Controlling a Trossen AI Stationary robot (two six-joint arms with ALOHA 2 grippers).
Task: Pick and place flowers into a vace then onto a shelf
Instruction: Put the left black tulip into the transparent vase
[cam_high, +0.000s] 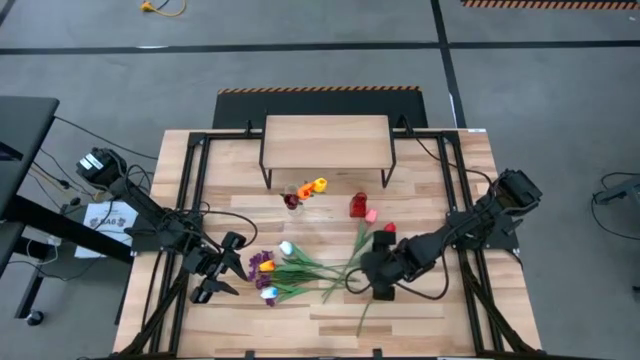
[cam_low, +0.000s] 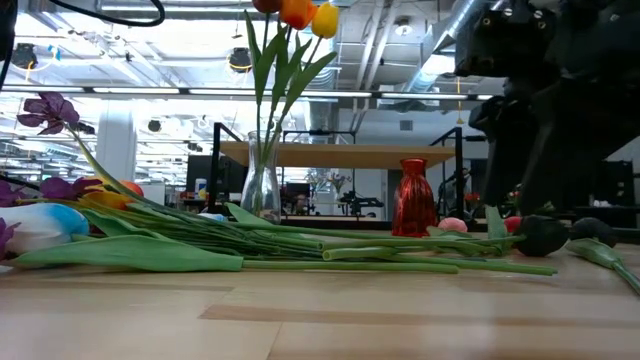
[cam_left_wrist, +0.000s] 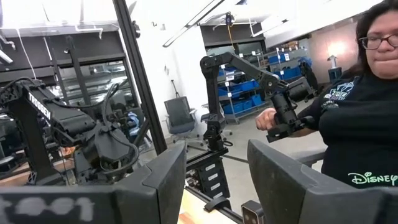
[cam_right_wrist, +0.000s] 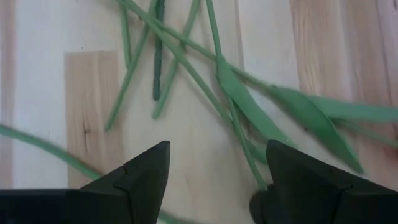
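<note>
Wooden plank tabletop (cam_high: 420, 315) stands on a grey concrete floor, framed by black rails. At its far edge sits the shelf (cam_high: 326, 140), its light wooden top on thin black legs, nothing on it. Just in front of the shelf stands a clear glass vase (cam_low: 262, 185) containing upright tulips (cam_low: 297, 14) with red, orange and yellow heads. A small red vase (cam_low: 413, 197) stands to its right, apart from it. The remaining flowers (cam_high: 300, 268) lie flat in a loose pile at table centre, stems crossing.

Right gripper (cam_high: 382, 285) is lowered over the stem ends of the pile, jaws spread wide with green stems (cam_right_wrist: 186, 62) visible on the wood between the fingers; nothing is gripped. Left gripper (cam_high: 222, 272) sits just left of the flower heads, tilted upward, jaws parted and empty. Beyond the table, a person (cam_left_wrist: 357, 112) in a dark shirt is visible in the left wrist view
</note>
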